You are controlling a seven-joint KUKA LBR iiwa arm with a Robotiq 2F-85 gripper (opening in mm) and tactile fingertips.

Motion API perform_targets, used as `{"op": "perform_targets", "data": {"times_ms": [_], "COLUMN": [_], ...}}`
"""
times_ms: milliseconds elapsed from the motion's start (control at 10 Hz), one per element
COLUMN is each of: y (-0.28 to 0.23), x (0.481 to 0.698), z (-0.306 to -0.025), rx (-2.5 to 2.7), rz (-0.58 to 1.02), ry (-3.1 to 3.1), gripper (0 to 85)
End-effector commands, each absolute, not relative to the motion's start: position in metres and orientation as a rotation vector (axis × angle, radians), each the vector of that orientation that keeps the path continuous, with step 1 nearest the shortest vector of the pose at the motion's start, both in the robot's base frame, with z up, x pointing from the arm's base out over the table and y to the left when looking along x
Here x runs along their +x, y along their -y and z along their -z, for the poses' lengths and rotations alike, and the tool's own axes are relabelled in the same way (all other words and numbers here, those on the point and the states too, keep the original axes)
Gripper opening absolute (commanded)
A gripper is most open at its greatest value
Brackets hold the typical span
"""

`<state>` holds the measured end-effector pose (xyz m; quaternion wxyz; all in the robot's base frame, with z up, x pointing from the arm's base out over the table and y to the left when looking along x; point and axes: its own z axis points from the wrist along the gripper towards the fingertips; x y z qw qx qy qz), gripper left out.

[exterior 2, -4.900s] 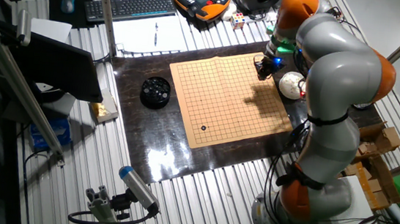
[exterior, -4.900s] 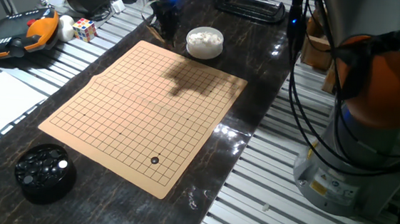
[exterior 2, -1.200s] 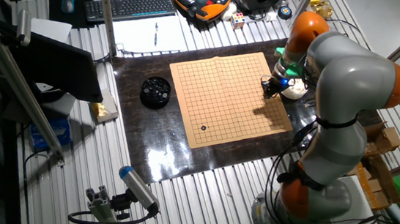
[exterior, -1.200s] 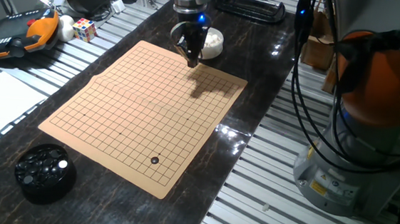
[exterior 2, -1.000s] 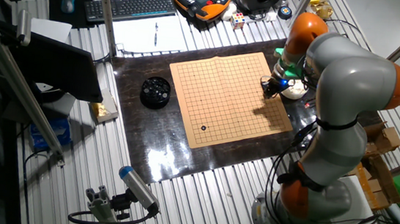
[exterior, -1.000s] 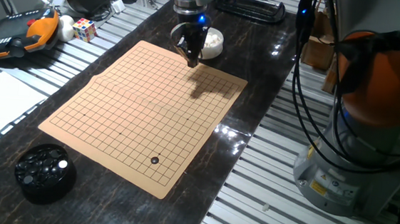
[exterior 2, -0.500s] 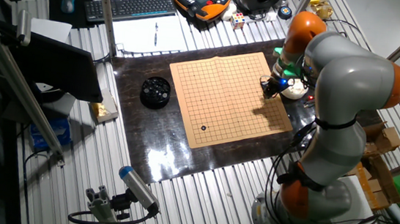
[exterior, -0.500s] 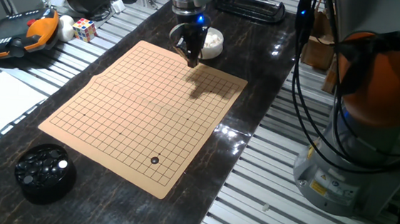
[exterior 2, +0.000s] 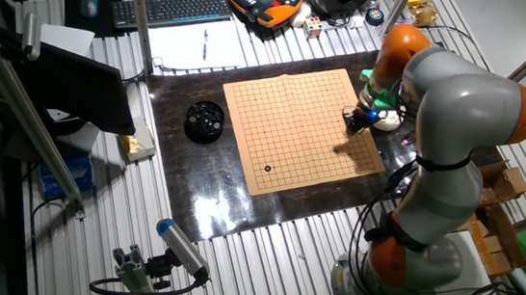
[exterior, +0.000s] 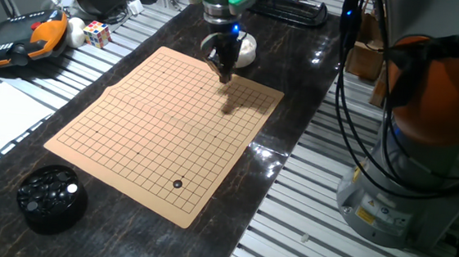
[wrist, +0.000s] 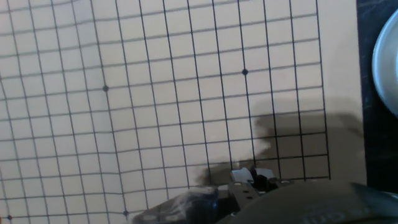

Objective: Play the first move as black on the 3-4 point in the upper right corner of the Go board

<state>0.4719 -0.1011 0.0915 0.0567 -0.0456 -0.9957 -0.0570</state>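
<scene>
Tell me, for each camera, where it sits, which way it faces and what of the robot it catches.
One fixed view: raised above the table's end near the black stone bowl, looking down along the Go board toward the gripper; the arm's base stands at the right.
The other fixed view: high up, looking down on the whole table; the whole arm shows, bent over the board's edge.
Hand view: on the hand, looking down at the board's grid; only blurred fingers show.
Shared: both fixed views show the lone black stone.

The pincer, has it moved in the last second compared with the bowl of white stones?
Yes. The pincer has shifted slightly right and nearer the camera, in front of the bowl of white stones, over the Go board.
</scene>
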Motion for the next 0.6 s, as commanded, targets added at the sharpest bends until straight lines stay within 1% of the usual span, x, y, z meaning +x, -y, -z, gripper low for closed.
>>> {"op": "perform_targets", "data": {"times_ms": [0, 200, 400, 500], "y": [0.102, 0.112, 0.113, 0.112], "x": [0.470, 0.461, 0.458, 0.456], "z": [-0.089, -0.074, -0.069, -0.068], "rx": [-0.128, -0.099, -0.096, -0.093], "rz": [0.175, 0.203, 0.222, 0.202], "ry": [3.018, 3.024, 3.023, 3.029], "gripper": [1.7, 1.7, 1.7, 1.7]}}
